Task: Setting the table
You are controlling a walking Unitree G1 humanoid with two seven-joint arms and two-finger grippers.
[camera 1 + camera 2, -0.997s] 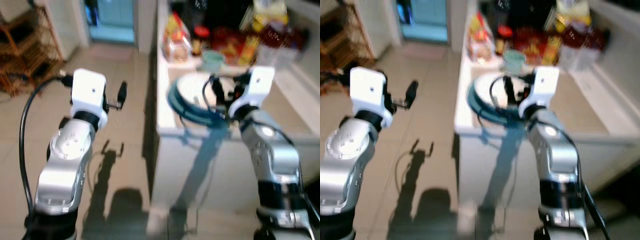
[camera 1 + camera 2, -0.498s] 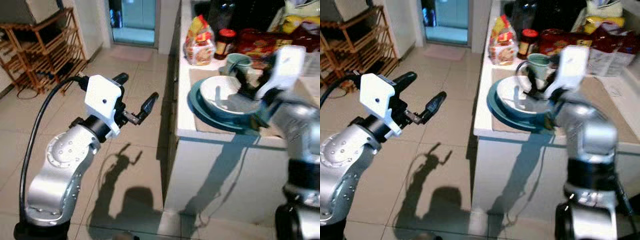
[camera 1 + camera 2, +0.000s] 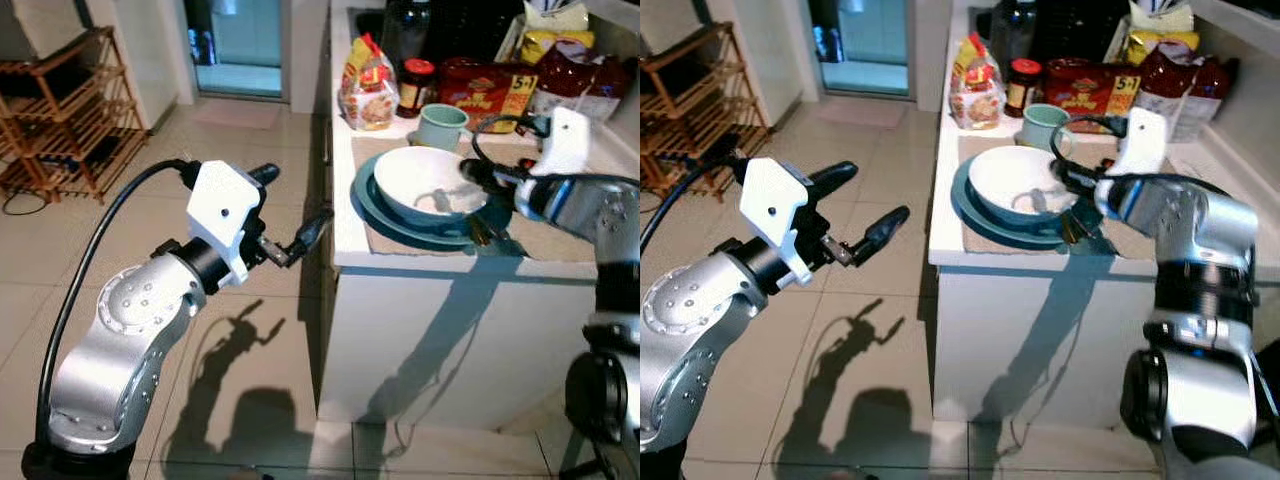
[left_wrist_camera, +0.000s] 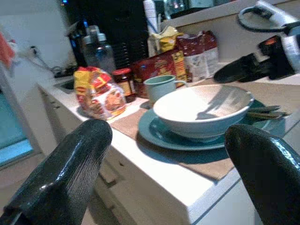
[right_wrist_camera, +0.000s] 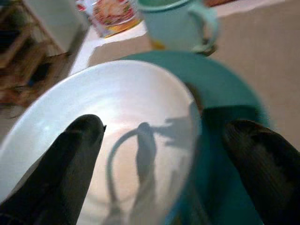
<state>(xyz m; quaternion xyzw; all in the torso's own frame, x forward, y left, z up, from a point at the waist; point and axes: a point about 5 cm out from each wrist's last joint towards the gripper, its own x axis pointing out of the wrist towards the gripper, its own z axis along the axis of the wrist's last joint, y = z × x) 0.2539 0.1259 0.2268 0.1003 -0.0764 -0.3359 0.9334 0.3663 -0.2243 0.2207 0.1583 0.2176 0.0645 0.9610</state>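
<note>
Hovering over white bowl (image 3: 432, 185) — right hand (image 3: 478, 190), fingers spread

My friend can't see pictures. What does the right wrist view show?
A white bowl sits on a teal plate, with the right gripper open wide just above the bowl's rim. Beyond them stands a pale green mug on a tan placemat.

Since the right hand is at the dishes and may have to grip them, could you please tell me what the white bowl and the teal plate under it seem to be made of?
White bowl: probably glazed ceramic; smooth, glossy, with soft highlights and a crisp shadow inside. Teal plate: likely glazed ceramic too; an even, slightly shiny rim. Hard plastic such as melamine cannot be ruled out for either.
</note>
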